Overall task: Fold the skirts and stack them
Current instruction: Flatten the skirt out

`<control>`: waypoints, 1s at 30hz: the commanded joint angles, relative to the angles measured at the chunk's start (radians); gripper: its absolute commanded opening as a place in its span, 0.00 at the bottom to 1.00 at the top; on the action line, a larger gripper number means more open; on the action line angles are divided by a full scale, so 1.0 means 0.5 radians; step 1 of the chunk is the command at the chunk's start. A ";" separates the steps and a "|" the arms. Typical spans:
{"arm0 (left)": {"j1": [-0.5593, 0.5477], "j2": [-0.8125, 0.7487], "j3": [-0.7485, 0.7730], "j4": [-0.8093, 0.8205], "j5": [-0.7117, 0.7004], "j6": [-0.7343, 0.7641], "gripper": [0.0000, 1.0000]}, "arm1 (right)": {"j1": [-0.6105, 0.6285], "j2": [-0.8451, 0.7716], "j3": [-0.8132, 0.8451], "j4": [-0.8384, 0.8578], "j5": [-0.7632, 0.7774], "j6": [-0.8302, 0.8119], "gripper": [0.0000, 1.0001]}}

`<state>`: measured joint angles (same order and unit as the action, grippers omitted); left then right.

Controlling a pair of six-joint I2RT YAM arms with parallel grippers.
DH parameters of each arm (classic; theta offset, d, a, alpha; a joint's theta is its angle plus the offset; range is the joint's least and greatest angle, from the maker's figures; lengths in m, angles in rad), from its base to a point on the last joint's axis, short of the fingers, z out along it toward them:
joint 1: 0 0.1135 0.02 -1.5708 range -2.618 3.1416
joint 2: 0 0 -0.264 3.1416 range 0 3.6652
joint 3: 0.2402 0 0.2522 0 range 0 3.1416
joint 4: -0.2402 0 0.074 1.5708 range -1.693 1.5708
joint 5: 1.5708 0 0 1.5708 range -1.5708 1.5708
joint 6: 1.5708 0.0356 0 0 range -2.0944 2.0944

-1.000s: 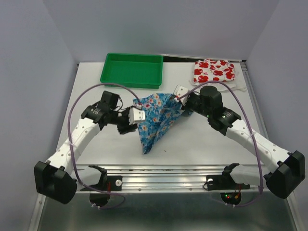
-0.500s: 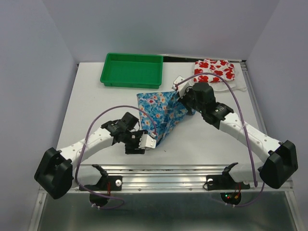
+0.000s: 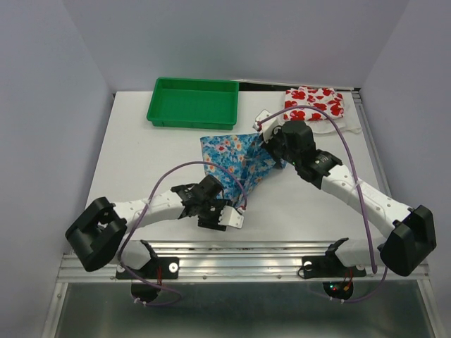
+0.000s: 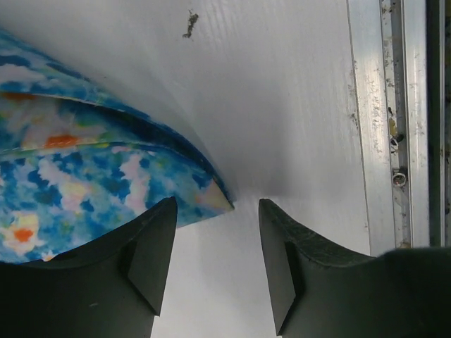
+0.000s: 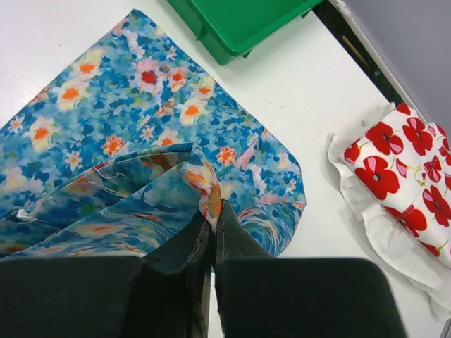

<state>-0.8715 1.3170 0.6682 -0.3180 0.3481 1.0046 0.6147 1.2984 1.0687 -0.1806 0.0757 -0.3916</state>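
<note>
- White red-flowered cloth skirt (image 3: 313, 103) lies folded, seemingly done.
- Blue flowered cloth skirt (image 3: 232, 156) lies bunched, unstacked.
- Right tool (image 5: 213, 211) pinches it; left tool (image 4: 217, 210) spread, empty.

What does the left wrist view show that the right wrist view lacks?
Left wrist only: the left claw, open at a corner of the blue flowered cloth skirt, and the metal rail. Right wrist only: the right claw shut on a fold of that skirt, the green plastic tray, the white cloth skirt with red flowers. Both: the blue skirt on the white table.
</note>
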 commanded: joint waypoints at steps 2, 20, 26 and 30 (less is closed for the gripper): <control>-0.043 0.225 0.084 0.078 -0.079 0.016 0.53 | -0.033 -0.032 0.047 0.058 0.033 0.032 0.01; 0.773 -0.237 0.940 -0.070 0.135 -0.625 0.00 | -0.312 -0.323 0.212 0.057 0.140 0.032 0.01; 0.914 -0.407 1.191 0.016 0.043 -0.803 0.00 | -0.364 -0.418 0.415 0.061 0.211 0.028 0.01; 0.930 -0.529 1.244 0.022 -0.030 -0.874 0.00 | -0.364 -0.513 0.489 0.027 0.241 -0.033 0.01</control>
<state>-0.4141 1.0866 1.2583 -0.3092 0.3588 0.6373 0.4370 1.1000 1.2453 -0.2016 0.1596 -0.3756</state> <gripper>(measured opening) 0.076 0.049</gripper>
